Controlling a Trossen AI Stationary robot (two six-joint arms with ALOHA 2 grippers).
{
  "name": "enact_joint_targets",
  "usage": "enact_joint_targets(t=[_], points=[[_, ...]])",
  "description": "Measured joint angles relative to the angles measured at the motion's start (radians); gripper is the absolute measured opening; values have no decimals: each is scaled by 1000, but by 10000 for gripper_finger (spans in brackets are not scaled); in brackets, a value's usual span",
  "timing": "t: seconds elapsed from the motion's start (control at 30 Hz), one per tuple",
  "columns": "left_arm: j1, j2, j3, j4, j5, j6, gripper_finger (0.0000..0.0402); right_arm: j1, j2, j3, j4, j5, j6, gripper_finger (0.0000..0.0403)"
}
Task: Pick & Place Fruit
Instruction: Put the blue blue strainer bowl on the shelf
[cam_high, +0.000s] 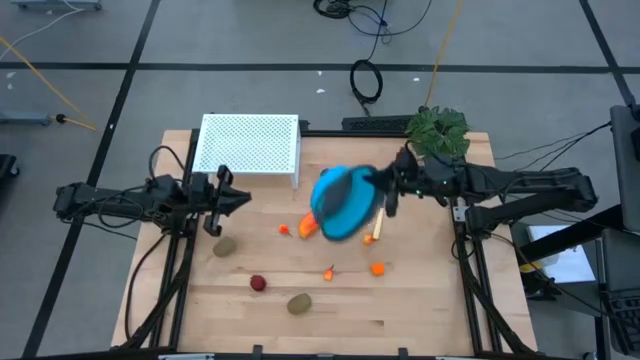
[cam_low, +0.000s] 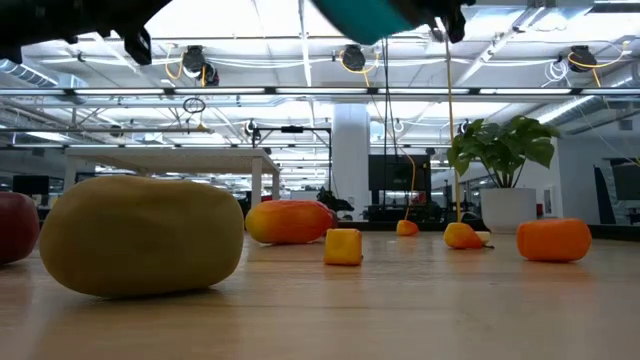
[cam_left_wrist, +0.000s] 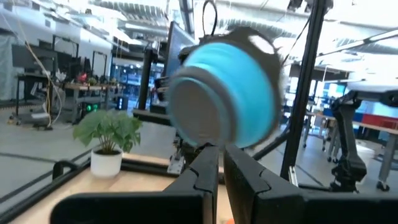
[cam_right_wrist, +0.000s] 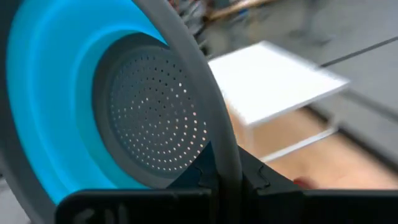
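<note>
A blue colander (cam_high: 340, 203) with a grey rim hangs above the table's middle, with my right gripper (cam_high: 385, 192) shut on it. Its grey base (cam_left_wrist: 199, 106) faces my left arm. The fruit lies on the wooden table: a red-orange long piece (cam_high: 308, 227) partly under the colander, two brown-green ovals (cam_high: 224, 246) (cam_high: 299, 303), a dark red ball (cam_high: 258, 283) and small orange bits (cam_high: 377, 268). My left gripper (cam_high: 240, 198) is shut and empty, off the table at its left side. My right gripper pinches the colander's grey rim (cam_right_wrist: 214, 146), one finger inside the bowl and one outside. The fingers come about level from the table's right side. The colander is lifted clear of the table and tipped on its side, its perforated inside (cam_right_wrist: 155, 118) turned toward my right wrist.
A white perforated rack (cam_high: 250, 145) stands at the far left of the table, and a potted plant (cam_high: 437, 130) at the far right corner. A slim yellow-handled knife (cam_high: 378, 228) lies under the colander's right side. The table's near right part is bare wood.
</note>
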Motion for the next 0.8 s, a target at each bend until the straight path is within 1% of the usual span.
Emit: enact_joint_targets(t=[0.17, 0.33, 0.47, 0.57, 0.7, 0.8], points=[[0, 15, 0, 45, 0, 4, 24, -6, 51, 0, 109, 197, -25, 2], [0, 84, 0, 133, -17, 48, 24, -5, 118, 0, 225, 373, -58, 2], [0, 174, 0, 245, -85, 102, 24, -6, 180, 0, 336, 526, -115, 2], [0, 242, 0, 337, -138, 146, 24, -6, 222, 0, 459, 635, -214, 2], [0, 328, 2, 443, -217, 205, 24, -12, 274, 0, 636, 726, -360, 3], [0, 388, 39, 460, -290, 248, 24, -32, 298, 0, 724, 725, -432, 2]])
